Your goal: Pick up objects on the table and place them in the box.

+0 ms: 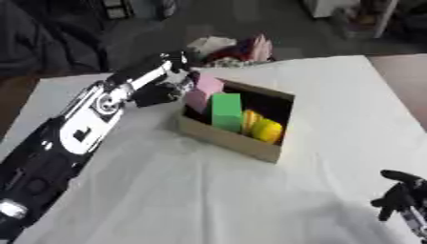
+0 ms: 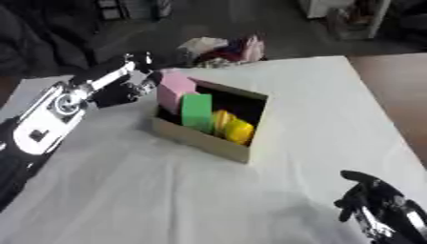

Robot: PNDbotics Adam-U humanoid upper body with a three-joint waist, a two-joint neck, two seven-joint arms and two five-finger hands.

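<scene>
An open cardboard box [image 1: 232, 141] stands on the white-covered table [image 1: 183, 190] near its middle. Inside it a pink block [image 1: 203, 91] leans at the left end, a green block [image 1: 226, 111] stands upright beside it, and yellow pieces [image 1: 265, 128] lie to the right. My left hand [image 1: 164, 90] is at the box's left end, fingers spread beside the pink block; whether they still hold it I cannot tell. My right hand [image 2: 371, 200] hovers at the lower right corner, fingers relaxed, holding nothing.
A heap of mixed objects [image 1: 238, 48], pink and white among them, lies at the table's far edge behind the box. Dark floor and furniture lie beyond the table. A brown surface [image 2: 392, 90] borders the table on the right.
</scene>
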